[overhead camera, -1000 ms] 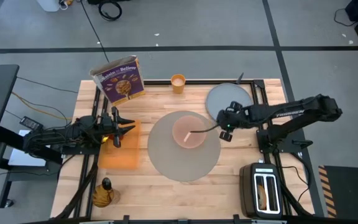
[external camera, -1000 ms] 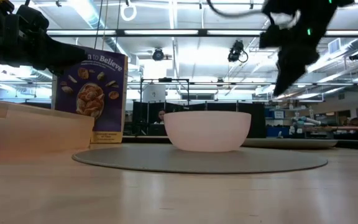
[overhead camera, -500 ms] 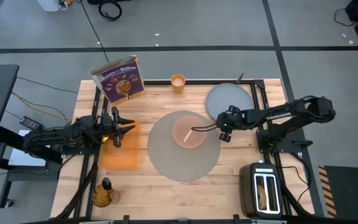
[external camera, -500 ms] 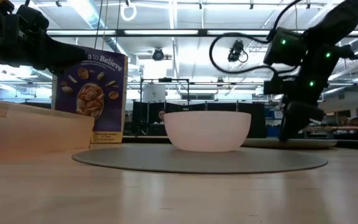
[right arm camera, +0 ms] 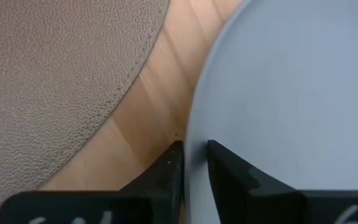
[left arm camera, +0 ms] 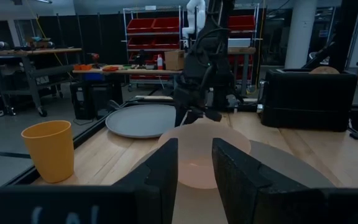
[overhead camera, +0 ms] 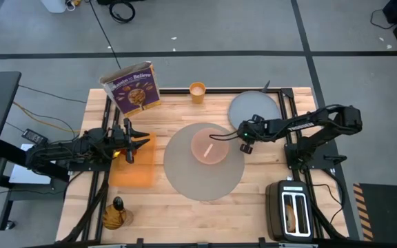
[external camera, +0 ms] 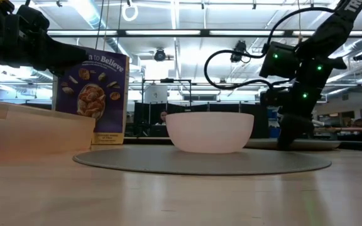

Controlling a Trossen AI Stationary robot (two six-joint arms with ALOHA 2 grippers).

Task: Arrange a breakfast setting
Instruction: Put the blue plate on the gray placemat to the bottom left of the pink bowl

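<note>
Nearest to us across the table sits the black toaster (overhead camera: pixel 293 211) with a toast slice (overhead camera: pixel 294 215) in its slot, and at the opposite front corner a small dark-topped bottle (overhead camera: pixel 114 213). Next we meet the orange rectangular cloth (overhead camera: pixel 132 165), over whose far end our left gripper (overhead camera: pixel 131 142) hovers with its fingers (left arm camera: pixel 160 177) set a little apart, holding nothing. In the middle lies the large round grey-beige mat (overhead camera: pixel 185 176), and on it stands the pink bowl (overhead camera: pixel 207 148). Just right of the mat, our right gripper (overhead camera: pixel 244 140) is down at the near rim of the smaller grey plate (overhead camera: pixel 260 107); the wrist view shows its fingers (right arm camera: pixel 166 171) straddling that rim with only a narrow gap, one on the wood, one over the plate, and we cannot tell whether they are already pressing it. Farther back stand the small orange cup (overhead camera: pixel 197 91) and the purple cereal box (overhead camera: pixel 134 87).
</note>
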